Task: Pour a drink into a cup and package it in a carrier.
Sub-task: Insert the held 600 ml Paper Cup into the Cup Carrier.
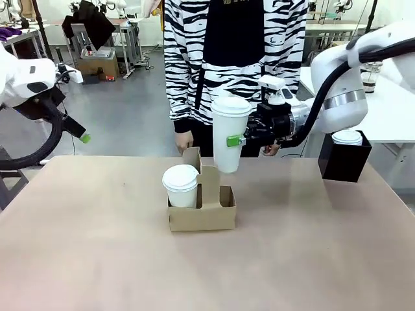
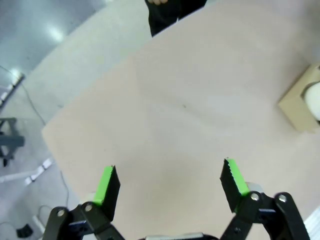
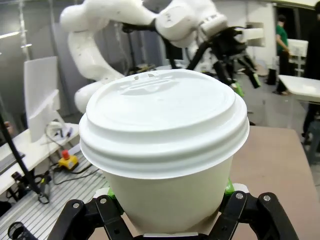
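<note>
Since the tall cup (image 1: pixel 229 134) already has its lid on, the pour looks finished and this is the packing part. It hangs upright in the air, above and just behind the free right-hand slot of the cardboard carrier (image 1: pixel 202 208), so my guess is it's being lined up to go straight down into that hole. Staying level makes sense with liquid inside, lid or not.

The right gripper (image 1: pixel 244 140) is clamped on the cup's lower half from the side, green pads on the paper wall, and the right wrist view looks across the cup lid (image 3: pixel 164 117) with a finger hugging either side of the body below. A side grip like that leaves the bottom free to slide into the slot.

The carrier sits mid-surface (image 1: pixel 97 259), its left slot already filled by a shorter lidded cup (image 1: pixel 180 186), with the upright handle between the two slots. That handle is what I'd worry about clipping.

The left gripper (image 2: pixel 170 182) is empty with fingers spread wide, parked off over the left edge of the surface, probably just staying clear.

Behind the carrier, a person in a striped top stands at the far edge. A black box (image 1: pixel 343 157) at the right has another lidded cup in it.
</note>
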### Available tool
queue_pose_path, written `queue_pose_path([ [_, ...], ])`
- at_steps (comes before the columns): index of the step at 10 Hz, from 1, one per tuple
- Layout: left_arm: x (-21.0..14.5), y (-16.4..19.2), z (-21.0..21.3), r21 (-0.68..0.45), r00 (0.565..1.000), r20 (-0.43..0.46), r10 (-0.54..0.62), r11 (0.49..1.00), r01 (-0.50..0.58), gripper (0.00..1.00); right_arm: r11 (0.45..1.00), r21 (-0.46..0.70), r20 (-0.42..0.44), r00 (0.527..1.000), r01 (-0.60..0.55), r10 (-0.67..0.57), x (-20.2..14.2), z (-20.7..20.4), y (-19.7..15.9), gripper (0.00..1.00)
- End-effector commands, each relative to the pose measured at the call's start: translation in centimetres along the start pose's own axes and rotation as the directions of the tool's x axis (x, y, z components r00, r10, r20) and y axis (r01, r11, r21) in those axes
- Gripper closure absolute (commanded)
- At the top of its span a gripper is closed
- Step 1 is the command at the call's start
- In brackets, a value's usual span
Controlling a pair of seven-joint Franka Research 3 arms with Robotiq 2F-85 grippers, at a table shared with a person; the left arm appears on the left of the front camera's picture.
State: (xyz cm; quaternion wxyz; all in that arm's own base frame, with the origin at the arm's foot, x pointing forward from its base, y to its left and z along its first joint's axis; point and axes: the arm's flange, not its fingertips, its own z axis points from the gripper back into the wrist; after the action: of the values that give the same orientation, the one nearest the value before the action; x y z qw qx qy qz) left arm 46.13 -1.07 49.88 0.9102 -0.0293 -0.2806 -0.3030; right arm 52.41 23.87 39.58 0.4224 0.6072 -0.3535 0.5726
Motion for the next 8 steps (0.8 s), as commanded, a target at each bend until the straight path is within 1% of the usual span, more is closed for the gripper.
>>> queue_pose_path([
  [1, 1.1, -0.6, 0.3, 0.008, 0.999, -0.035, 0.011, 1.000, -0.011, 0.00, 0.996, 0.080, 0.000, 0.999, -0.037, 0.037, 0.1, -0.4, -0.3, 0.20],
  [3, 1.1, -0.6, 0.3, 0.008, 0.999, -0.035, 0.011, 1.000, -0.011, 0.00, 0.989, 0.141, 0.023, 0.999, -0.042, 0.039, -1.4, -1.7, -0.4, 0.20],
  [6, 1.1, -0.6, 0.3, 0.008, 0.999, -0.035, 0.011, 1.000, -0.011, 0.00, 0.986, 0.163, 0.026, 0.999, -0.044, 0.041, -3.1, -2.6, -1.2, 0.20],
  [8, 1.1, -0.6, 0.3, 0.008, 0.999, -0.035, 0.011, 1.000, -0.011, 0.00, 0.981, 0.192, 0.023, 1.000, -0.025, 0.021, -4.9, -3.0, -2.2, 0.20],
])
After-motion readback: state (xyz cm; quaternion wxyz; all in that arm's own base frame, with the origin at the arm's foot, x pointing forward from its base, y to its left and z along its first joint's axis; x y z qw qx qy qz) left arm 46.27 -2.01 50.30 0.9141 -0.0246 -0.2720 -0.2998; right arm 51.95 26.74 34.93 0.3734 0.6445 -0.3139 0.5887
